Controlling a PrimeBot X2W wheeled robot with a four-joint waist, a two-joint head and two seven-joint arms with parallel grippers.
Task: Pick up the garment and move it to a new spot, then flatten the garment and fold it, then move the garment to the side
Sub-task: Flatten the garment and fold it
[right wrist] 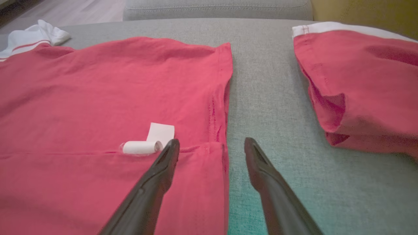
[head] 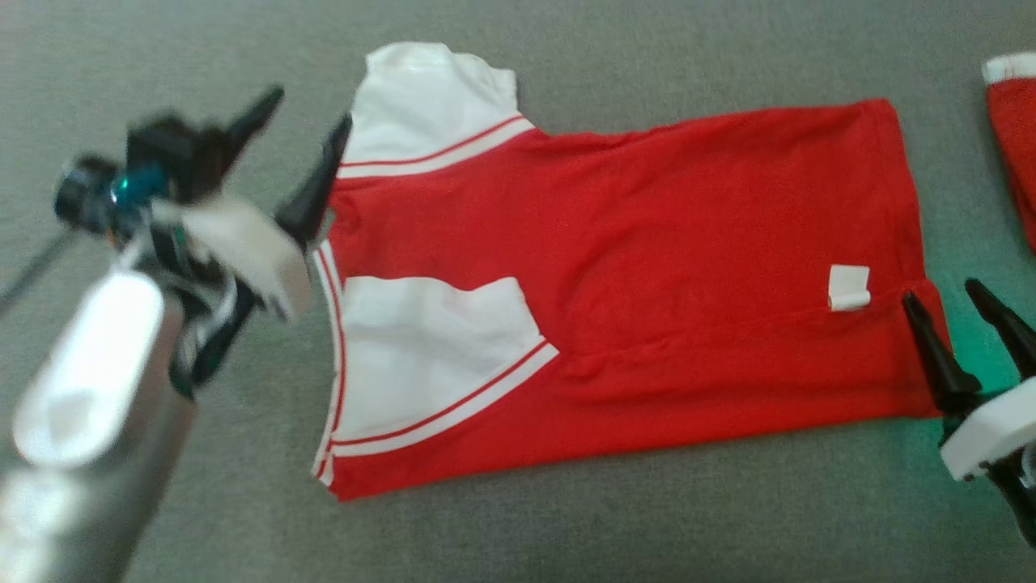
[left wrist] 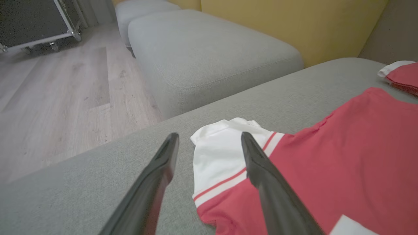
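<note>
Lengthwise, the red cotton T-shirt with white sleeves lies on the grey fabric cushion, its long axis spanning from the left gripper at the sleeve end to the right gripper at the hem; both are spread wide, holding nothing.

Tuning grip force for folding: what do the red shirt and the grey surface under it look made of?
Shirt: a soft knit, probably cotton jersey, with a matte finish. It lies limp with shallow creases and has stitched hems.
Surface: grey woven upholstery, matte, with a fine heathered weave. The seamed edge of the neighbouring cushion suggests padded fabric.
</note>
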